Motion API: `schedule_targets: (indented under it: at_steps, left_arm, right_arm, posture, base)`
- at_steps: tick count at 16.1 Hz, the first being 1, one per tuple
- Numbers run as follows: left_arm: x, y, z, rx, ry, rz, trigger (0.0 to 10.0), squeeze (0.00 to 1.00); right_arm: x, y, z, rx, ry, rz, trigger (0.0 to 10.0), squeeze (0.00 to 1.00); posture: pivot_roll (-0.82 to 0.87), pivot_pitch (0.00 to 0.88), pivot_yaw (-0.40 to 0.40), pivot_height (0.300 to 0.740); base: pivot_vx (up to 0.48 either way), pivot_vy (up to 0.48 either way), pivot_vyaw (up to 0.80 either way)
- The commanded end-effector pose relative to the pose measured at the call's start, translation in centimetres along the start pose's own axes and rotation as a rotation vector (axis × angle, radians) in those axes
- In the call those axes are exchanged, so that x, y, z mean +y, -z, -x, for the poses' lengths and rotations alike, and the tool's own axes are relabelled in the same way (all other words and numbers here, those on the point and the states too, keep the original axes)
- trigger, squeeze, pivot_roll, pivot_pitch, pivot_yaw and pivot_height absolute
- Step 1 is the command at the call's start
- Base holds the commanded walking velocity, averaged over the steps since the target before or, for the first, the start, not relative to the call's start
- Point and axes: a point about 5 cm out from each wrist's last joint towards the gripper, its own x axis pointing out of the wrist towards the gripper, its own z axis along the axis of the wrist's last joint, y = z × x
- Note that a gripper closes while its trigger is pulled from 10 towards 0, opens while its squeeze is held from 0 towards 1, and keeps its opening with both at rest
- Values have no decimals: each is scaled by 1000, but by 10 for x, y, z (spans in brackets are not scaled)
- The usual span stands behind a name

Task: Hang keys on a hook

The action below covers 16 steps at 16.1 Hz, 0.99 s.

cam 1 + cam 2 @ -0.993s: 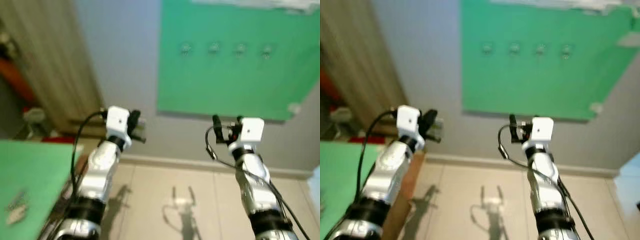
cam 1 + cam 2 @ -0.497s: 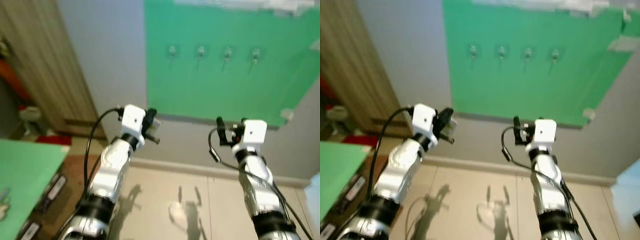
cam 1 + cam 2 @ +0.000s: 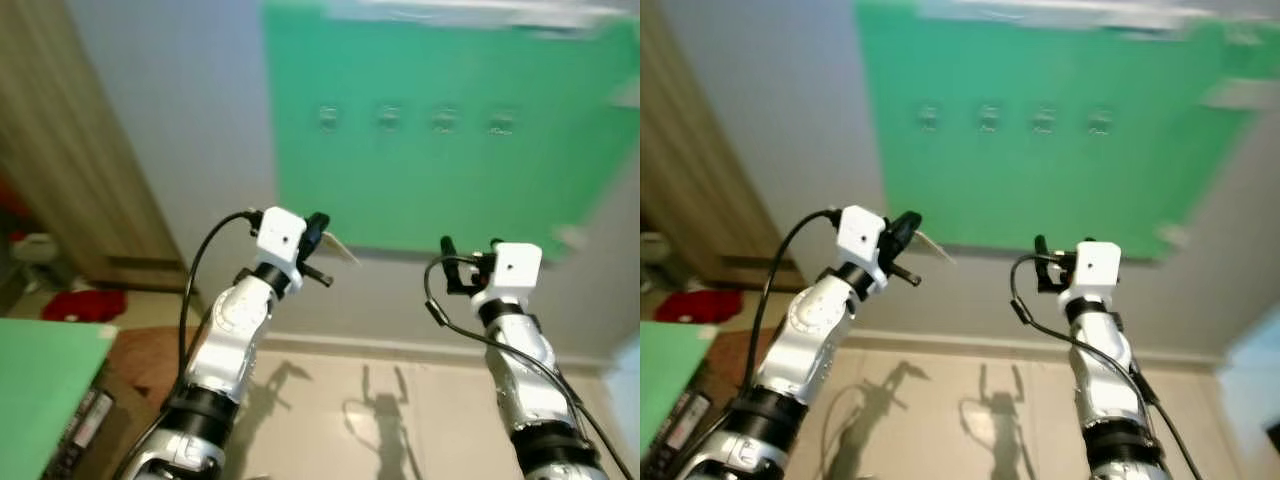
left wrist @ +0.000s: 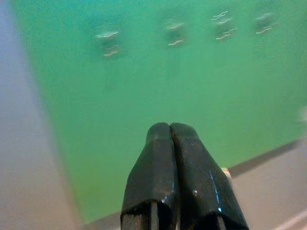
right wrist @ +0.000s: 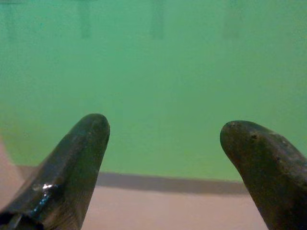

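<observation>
A row of several small metal hooks (image 3: 388,117) sits high on a green board (image 3: 430,190) on the wall ahead, blurred in the left wrist view as hooks (image 4: 108,40). My left gripper (image 3: 322,252) is raised toward the board's lower left part, below the hooks. Its fingers (image 4: 163,182) are pressed together on the keys, of which a pale tag (image 3: 343,250) sticks out. My right gripper (image 3: 468,262) is held up further right at about the same height, open, with nothing between its fingertips (image 5: 81,143). Both are short of the board.
A wooden door panel (image 3: 60,150) stands at the left beside the grey wall. A red object (image 3: 85,303) lies on the floor near it. A green tabletop corner (image 3: 40,380) is at the lower left. Tiled floor (image 3: 400,420) lies below my arms.
The camera has turned, so the board sits more centred and the green table has slid off left. My left gripper has stayed at about the same height with the tag. The right gripper is nearly unchanged.
</observation>
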Motion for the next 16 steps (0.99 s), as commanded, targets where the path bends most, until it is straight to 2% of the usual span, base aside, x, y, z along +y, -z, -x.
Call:
schedule_targets:
  at_steps: [1,9,16]
  left_arm:
    - [2,-5,-3,-16,-6,-7,0,0]
    - [-1,-4,-4,-4,23,-30,0,0]
    - [-9,-15,-16,-17,112,-22,0,0]
  right_arm:
    - [2,-2,-2,-5,-19,20,10000,0]
    - [5,-1,-2,-3,-37,23,10000,0]
    - [6,0,-2,2,-49,25,10000,0]
  posture:
    - [-15,0,26,740]
    - [-14,0,24,740]
    - [-16,0,20,740]
  base:
    - [465,0,0]
    - [475,0,0]
    - [0,0,0]
